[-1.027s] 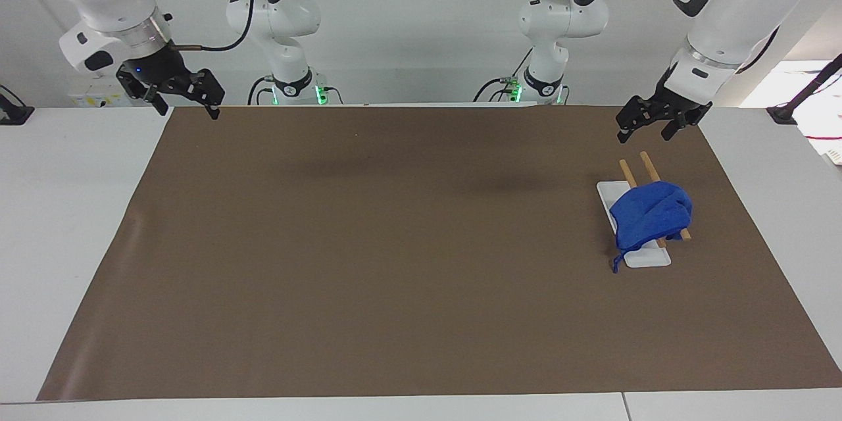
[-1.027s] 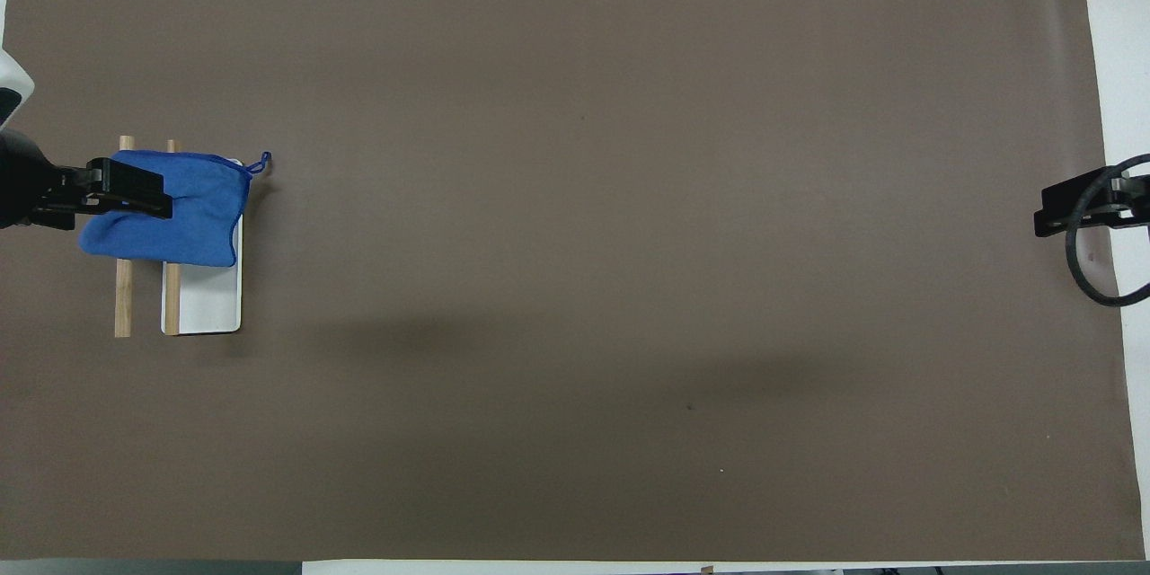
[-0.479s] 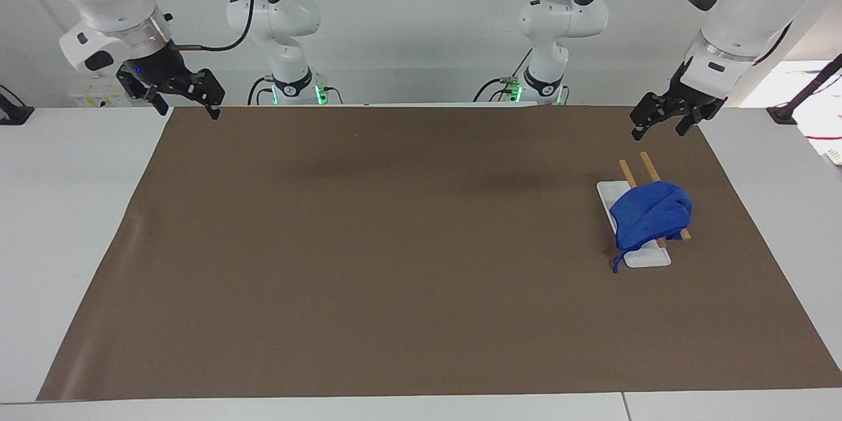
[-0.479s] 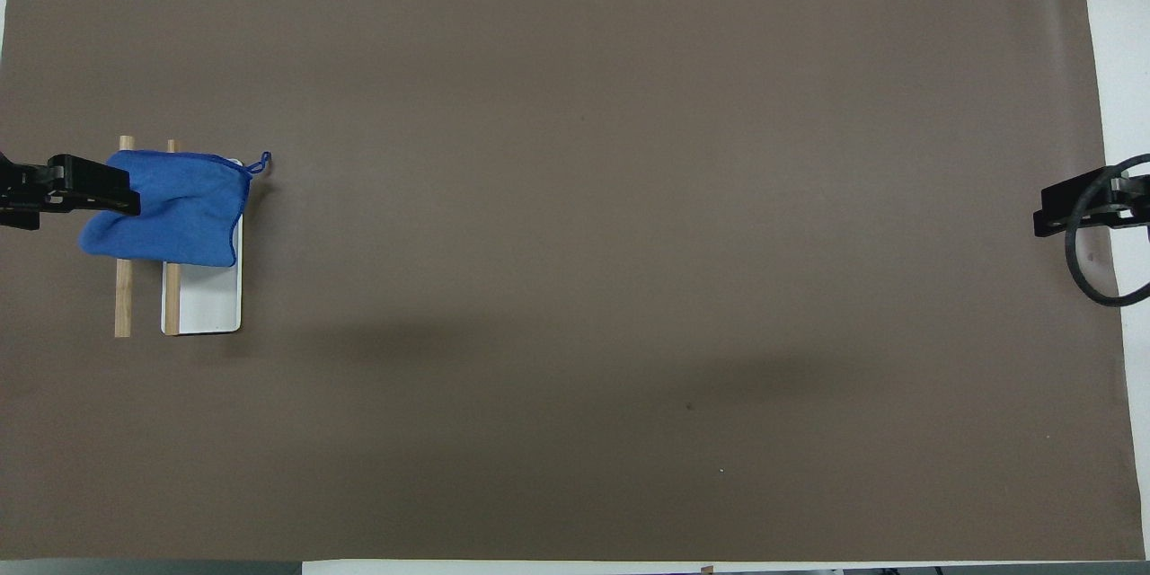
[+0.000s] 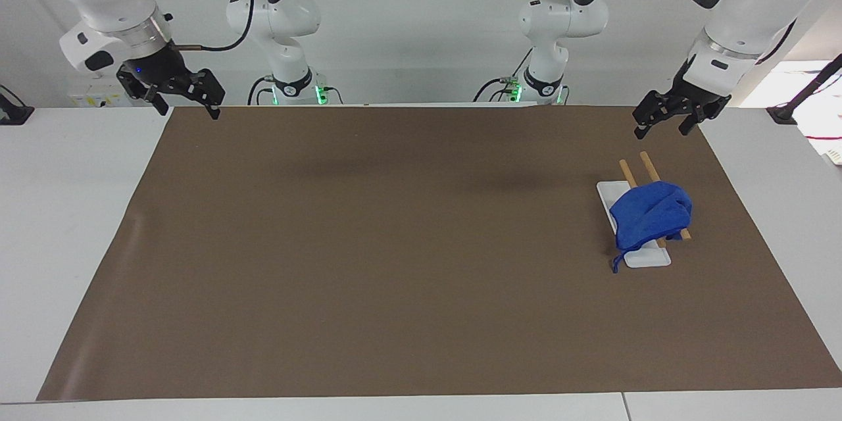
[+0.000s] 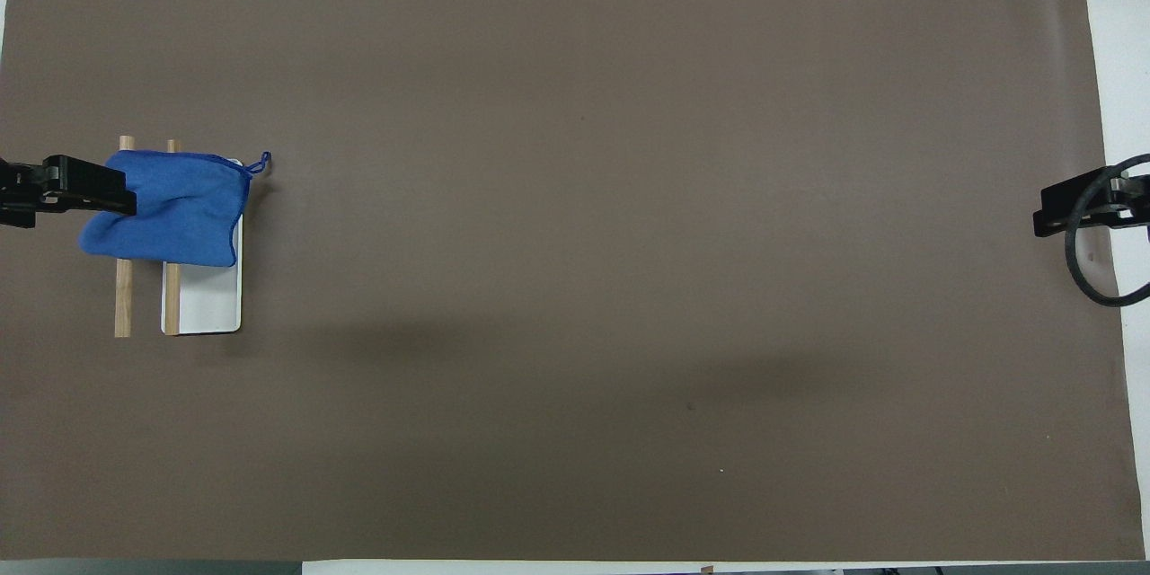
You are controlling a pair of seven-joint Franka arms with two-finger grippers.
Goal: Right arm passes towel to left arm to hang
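The blue towel (image 5: 651, 217) lies draped over two wooden rods (image 5: 628, 173) of a rack with a white base (image 5: 648, 258), at the left arm's end of the table. Its cord loop (image 5: 616, 264) hangs off the corner farthest from the robots. In the overhead view the towel (image 6: 171, 211) covers the rods (image 6: 124, 296) and part of the base (image 6: 211, 296). My left gripper (image 5: 661, 131) is open and empty, up in the air over the mat near the rods' robot-side ends; in the overhead view it (image 6: 112, 190) overlaps the towel's edge. My right gripper (image 5: 187, 108) is open and empty, and waits over the mat's edge at its own end (image 6: 1056, 208).
A brown mat (image 5: 395, 243) covers most of the white table (image 5: 66, 210). A black cable loop (image 6: 1092, 243) hangs by the right gripper.
My left gripper has drawn back from over the towel toward the left arm's end of the table and risen a little. The towel stays on the rods. The right arm has not moved.
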